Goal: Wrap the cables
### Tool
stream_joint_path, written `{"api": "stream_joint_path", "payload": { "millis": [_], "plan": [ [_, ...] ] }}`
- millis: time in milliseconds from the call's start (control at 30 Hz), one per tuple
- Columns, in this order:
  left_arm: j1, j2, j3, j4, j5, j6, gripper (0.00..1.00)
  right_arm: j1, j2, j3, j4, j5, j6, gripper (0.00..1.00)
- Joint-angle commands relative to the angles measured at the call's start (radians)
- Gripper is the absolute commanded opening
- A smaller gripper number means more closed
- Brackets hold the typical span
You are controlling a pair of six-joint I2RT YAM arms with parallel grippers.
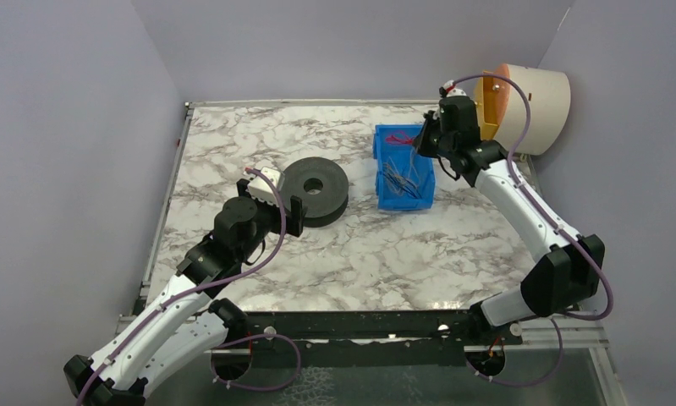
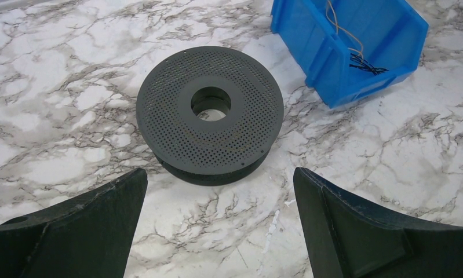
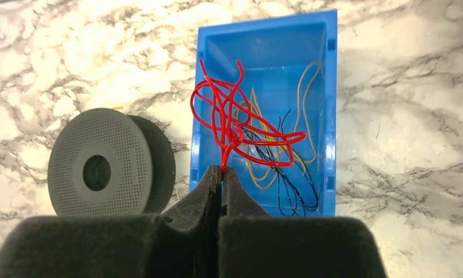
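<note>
My right gripper is shut on a tangled red cable and holds it above the blue bin. Yellow-orange cables and thin black wires lie in the bin. In the top view the red cable hangs at the bin's far end, by the right gripper. The black perforated spool lies flat on the marble table. My left gripper is open and empty, just in front of the spool.
A round beige and orange container lies on its side at the back right. The table's side edge with a metal rail runs along the left. The blue bin stands to the right of the spool.
</note>
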Motion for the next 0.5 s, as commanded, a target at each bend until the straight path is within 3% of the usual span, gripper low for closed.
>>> {"api": "stream_joint_path", "payload": {
  "millis": [0, 167, 467],
  "plan": [
    [-0.002, -0.013, -0.001, 0.023, -0.011, 0.007, 0.99, -0.002, -0.059, 0.045, 0.019, 0.037, -0.043, 0.01],
    [-0.002, -0.012, -0.003, 0.025, 0.000, 0.006, 0.99, -0.003, -0.125, 0.031, 0.039, 0.006, -0.084, 0.01],
    [-0.002, 0.002, -0.003, 0.036, 0.041, -0.005, 0.99, -0.002, -0.264, -0.098, 0.096, -0.184, -0.155, 0.01]
  ]
}}
